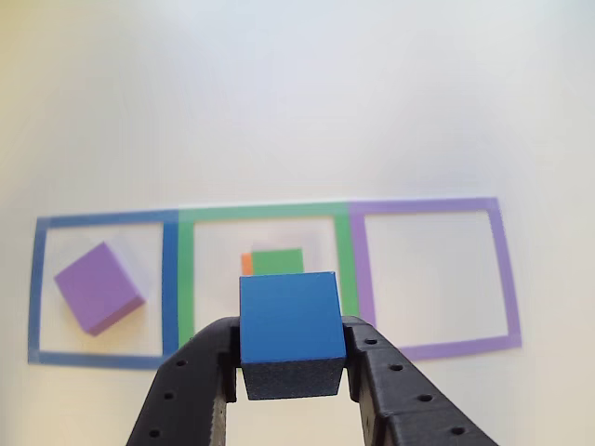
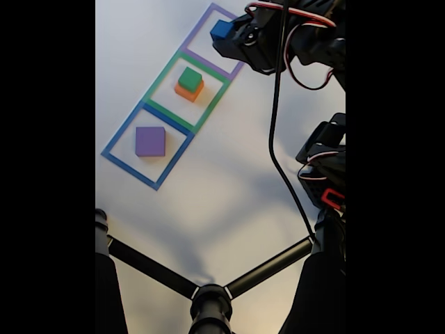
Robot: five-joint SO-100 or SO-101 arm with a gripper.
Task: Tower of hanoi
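Clearly the blue cube (image 1: 288, 316) is being carried, not resting: the fingers (image 1: 200, 372) are clamping it by its two opposite side faces, one black finger on each side, with the top face left bare in the other view. In the fixed view the blue cube (image 2: 222, 29) is hanging at the tip of the gripper (image 2: 228, 35) above the purple square (image 2: 206, 15) at the far end of the row, apparently off the desk (image 2: 229, 174); how high I cannot tell. Being a cube, it has no real long axis; its faces are sitting roughly square to the fingers and, in the other view, roughly parallel to the taped outlines, so it should go down flat without twisting.

Just beyond it, the green cube (image 1: 278, 261) is lying on top of the orange cube (image 1: 247, 263) inside the green square (image 1: 186, 279), stacked smaller on larger as the puzzle demands. The purple cube (image 1: 99, 287) is sitting alone in the blue square (image 1: 169, 288), turned askew to its border. The purple square (image 1: 502, 269) is holding nothing, which, I judge, is why the blue cube is being brought there.
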